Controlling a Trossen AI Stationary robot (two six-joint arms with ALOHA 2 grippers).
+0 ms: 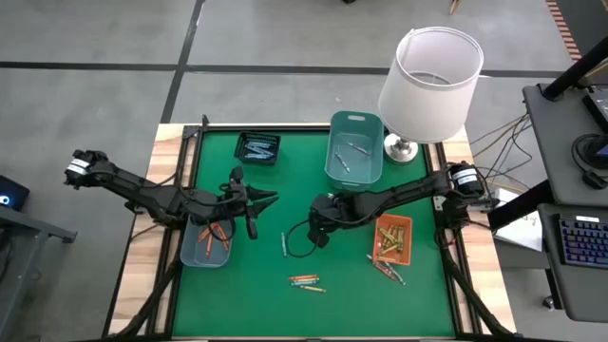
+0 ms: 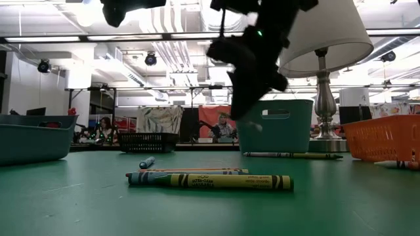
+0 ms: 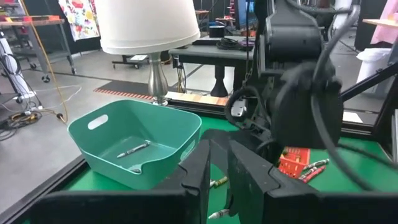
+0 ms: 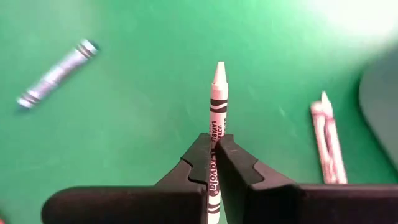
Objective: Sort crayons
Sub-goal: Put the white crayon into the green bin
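Pinched white crayon (image 4: pixel 217 118) in the right end effector (image 4: pixel 213 144), lifted above the green tabletop (image 1: pixel 285 294).
Paper-wrapped and waxy, it likely goes next to the smooth teal bin (image 1: pixel 354 161); more crayons (image 1: pixel 306 281) lie loose below. Left end effector (image 1: pixel 249 201) waits, fingers narrow, over open tabletop.

Paper-wrapped white crayon (image 4: pixel 217 112) pinched between the right gripper's (image 4: pixel 213 144) matt black plastic fingers; under those jaws, matt green felt-like table cover (image 4: pixel 137 124), and beyond it a smooth teal plastic bin (image 3: pixel 140 146).
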